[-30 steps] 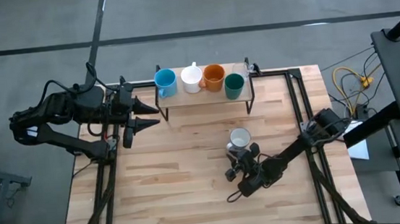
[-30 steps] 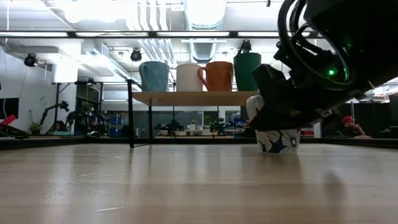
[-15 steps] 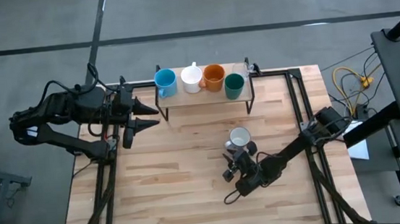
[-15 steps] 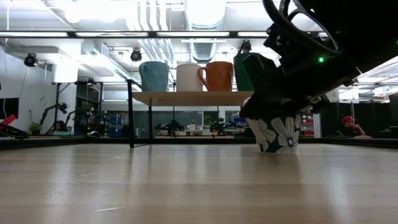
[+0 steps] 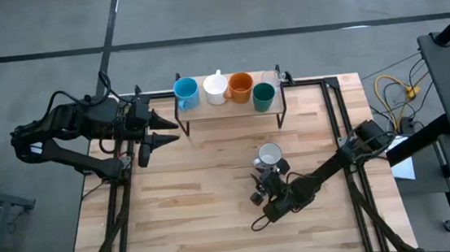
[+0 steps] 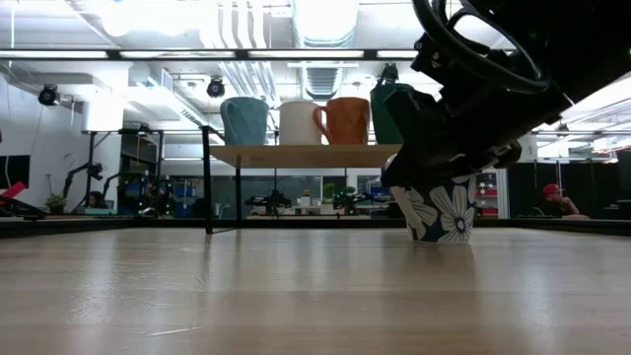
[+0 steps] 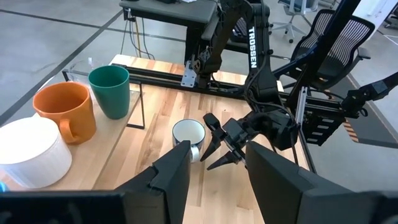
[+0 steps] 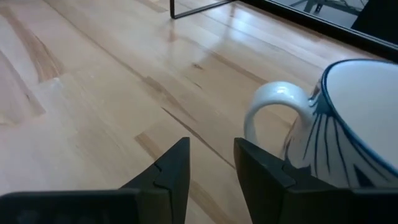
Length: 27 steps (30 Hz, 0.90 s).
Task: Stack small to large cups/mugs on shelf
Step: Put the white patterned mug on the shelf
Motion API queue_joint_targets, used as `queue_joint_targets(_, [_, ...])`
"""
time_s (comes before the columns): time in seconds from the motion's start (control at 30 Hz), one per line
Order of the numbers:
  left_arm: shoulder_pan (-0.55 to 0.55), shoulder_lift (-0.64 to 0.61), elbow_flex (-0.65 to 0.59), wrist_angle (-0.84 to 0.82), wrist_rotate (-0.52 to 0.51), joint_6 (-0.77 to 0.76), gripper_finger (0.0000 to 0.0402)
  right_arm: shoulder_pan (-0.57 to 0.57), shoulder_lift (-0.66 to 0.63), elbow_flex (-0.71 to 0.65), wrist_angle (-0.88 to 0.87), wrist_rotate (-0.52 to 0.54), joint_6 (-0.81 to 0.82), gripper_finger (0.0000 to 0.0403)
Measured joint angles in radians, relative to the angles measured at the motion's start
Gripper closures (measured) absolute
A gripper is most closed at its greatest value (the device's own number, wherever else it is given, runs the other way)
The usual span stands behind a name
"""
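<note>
Right end effector (image 5: 259, 182): fingers parted, holding nothing, just beside the flowered mug's handle.
Flowered mug (image 5: 270, 155): upright on the desk (image 5: 199, 202), in front of the shelf.
Shelf (image 5: 230, 108): blue, white, orange, green mugs in a row.
Left end effector (image 5: 164, 130): open, empty, beside the shelf's end.

Light-wood counter (image 5: 200, 210). On the light-wood shelf (image 5: 230, 109): light blue mug (image 5: 186, 91), white mug (image 5: 216, 88), orange mug (image 5: 240, 86), dark teal-green mug (image 5: 264, 96). White mug with dark blue flowers (image 6: 441, 211).
</note>
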Motion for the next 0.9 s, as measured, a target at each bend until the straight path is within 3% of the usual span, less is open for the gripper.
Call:
queue_joint_targets(0.4, [0.0, 0.0, 0.0, 0.0, 0.0, 0.0, 0.026, 0.0, 0.0, 0.092, -0.286, -0.002, 0.08, 0.0284])
queue_joint_targets(0.9, [0.0, 0.0, 0.0, 0.001, 0.0, 0.002, 0.026, -0.056, 0.002, 0.073, -0.265, 0.055, 0.18, 0.0284])
